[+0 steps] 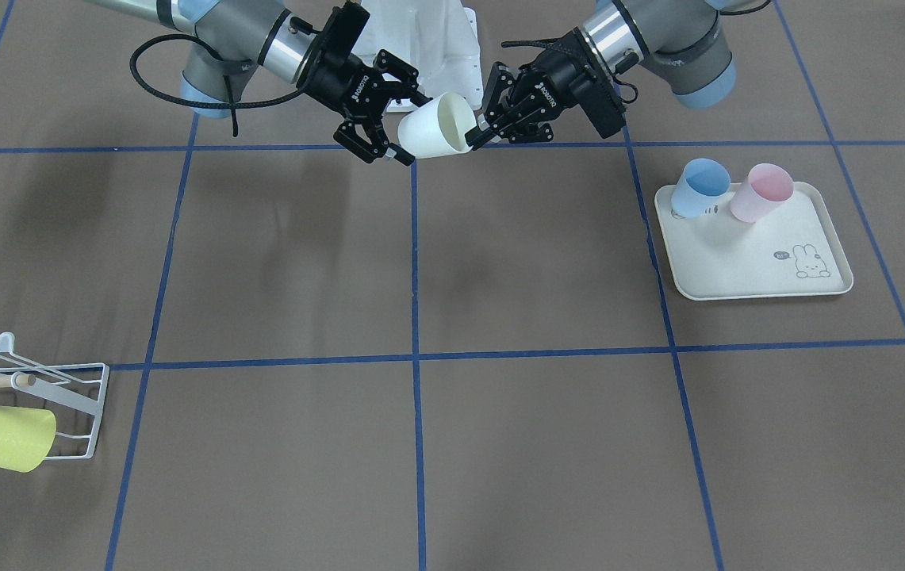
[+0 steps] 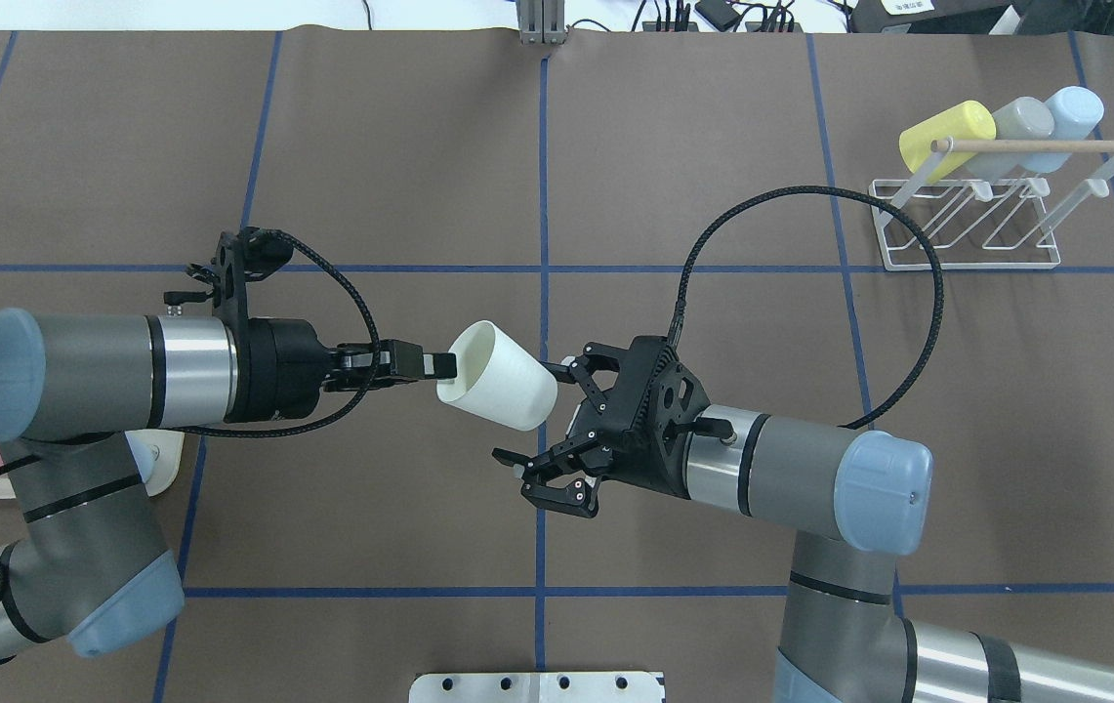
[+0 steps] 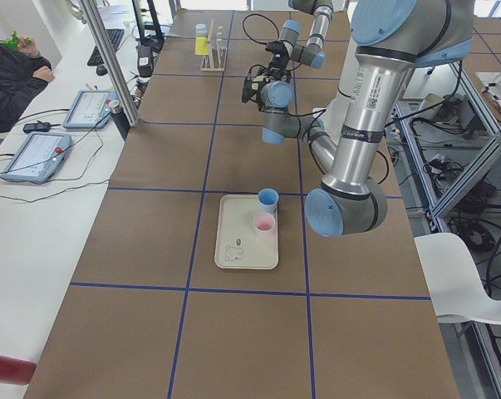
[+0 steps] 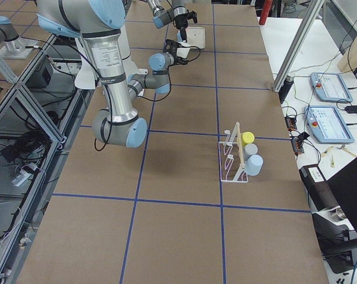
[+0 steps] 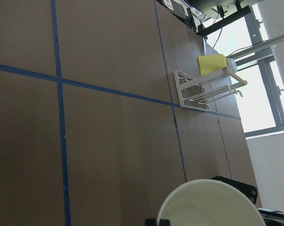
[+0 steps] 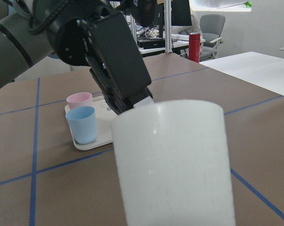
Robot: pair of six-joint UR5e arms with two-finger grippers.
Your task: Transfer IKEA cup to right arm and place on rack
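Note:
The IKEA cup (image 2: 503, 379) is white and hangs on its side above the middle of the table. My left gripper (image 2: 443, 366) is shut on its rim, one finger inside the mouth. The right arm (image 2: 810, 469), with its long cable loop, holds its gripper (image 2: 542, 422) open, a finger on either side of the cup's closed end. In the front-facing view the cup (image 1: 438, 127) lies between the left gripper (image 1: 477, 133) and the right gripper (image 1: 411, 128). The lower middle of the right wrist view is filled by the cup (image 6: 174, 160). The white wire rack (image 2: 967, 227) stands at the far right.
A yellow cup (image 2: 945, 137), a grey cup (image 2: 1020, 122) and a light-blue cup (image 2: 1072, 107) hang on the rack under its wooden dowel (image 2: 1040, 145). On the robot's left side a cream rabbit tray (image 1: 753, 266) holds a blue cup (image 1: 699, 187) and a pink cup (image 1: 761, 193).

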